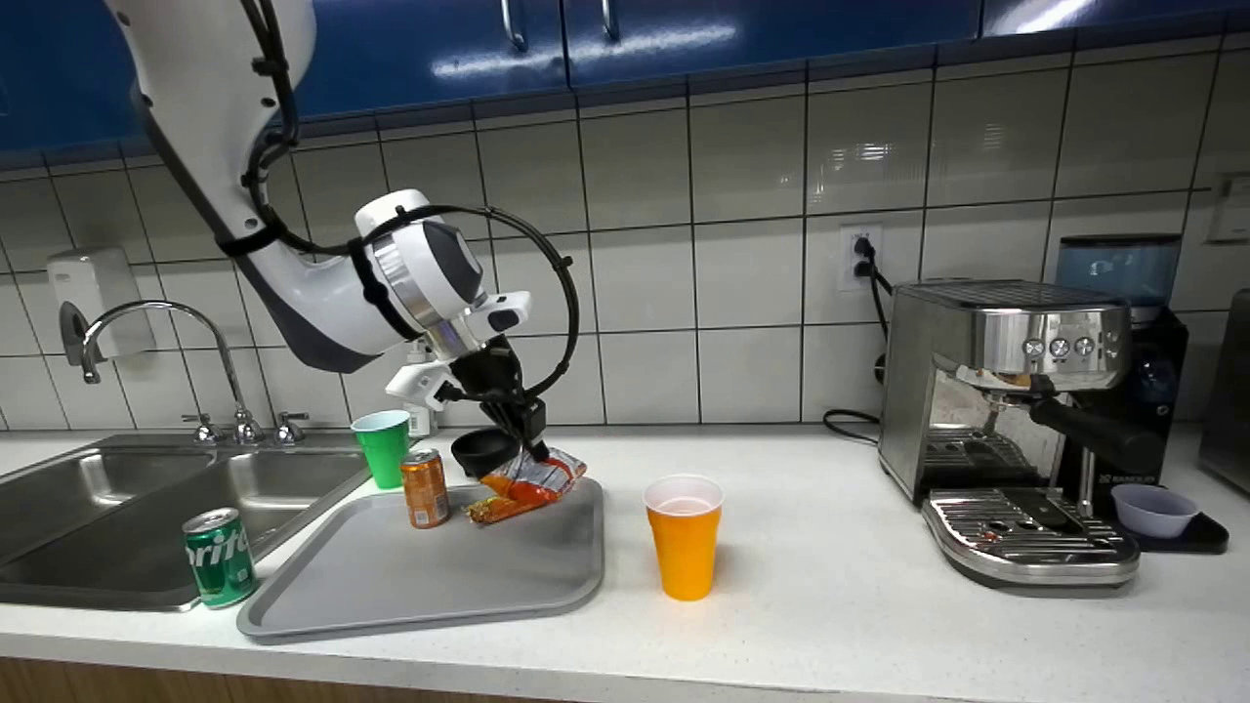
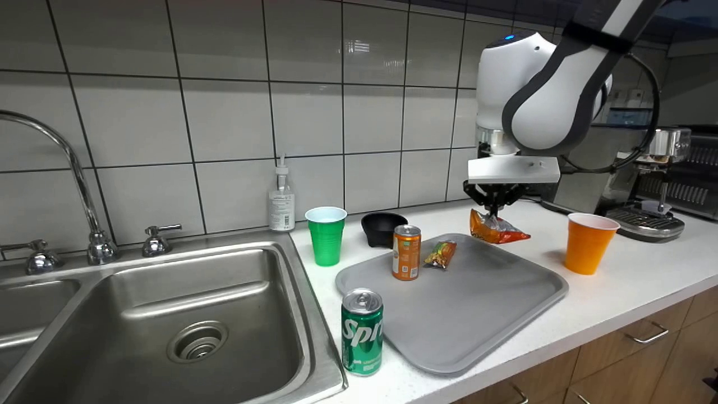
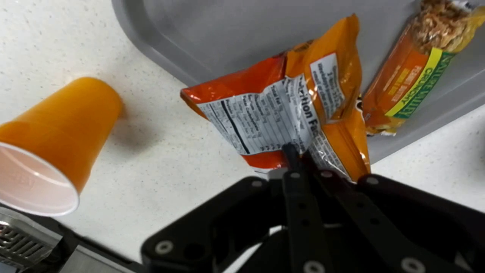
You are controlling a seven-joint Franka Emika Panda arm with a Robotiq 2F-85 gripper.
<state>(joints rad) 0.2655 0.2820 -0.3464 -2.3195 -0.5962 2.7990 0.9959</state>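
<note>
My gripper (image 3: 297, 155) is shut on a crinkled orange and red snack bag (image 3: 261, 117); its fingertips pinch the foil and hide part of it. In an exterior view the gripper (image 2: 493, 212) points down and the bag (image 2: 496, 229) hangs from it by the back right edge of the grey tray (image 2: 449, 325). A wrapped granola bar (image 3: 413, 79) lies on the tray close to the bag. An orange soda can (image 2: 406, 252) stands upright on the tray, left of the bar. Right of the tray stands an orange cup (image 1: 686, 547), upright and apart from the bag.
A green Sprite can (image 1: 219, 557) stands between sink (image 2: 168, 303) and tray. Behind the tray are a green cup (image 2: 326, 238), a black bowl (image 2: 378, 227) and a pump bottle (image 2: 281, 202). An espresso machine (image 1: 1006, 391) stands on the right, below a wall outlet (image 1: 859, 256).
</note>
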